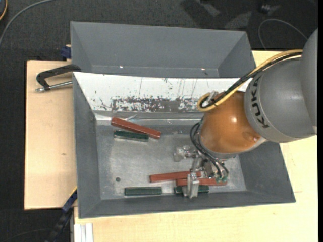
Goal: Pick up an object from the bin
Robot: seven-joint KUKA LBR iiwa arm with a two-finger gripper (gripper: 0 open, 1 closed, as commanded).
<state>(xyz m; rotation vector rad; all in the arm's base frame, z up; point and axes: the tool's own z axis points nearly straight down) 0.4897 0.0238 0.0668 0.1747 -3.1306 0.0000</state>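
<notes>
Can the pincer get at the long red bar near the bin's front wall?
Probably yes: the pincer is right over one end of that red bar, and nothing lies on top of it.

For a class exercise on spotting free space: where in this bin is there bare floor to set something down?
Bare bin floor lies centre-left, between the upper red stick and upper green stick behind and the lower red stick and lower green stick in front. It is crowded front right, where the tool hangs over the lower red stick's end.

Seemingly bare floor point(132, 158) between sticks point(136, 127).
</notes>
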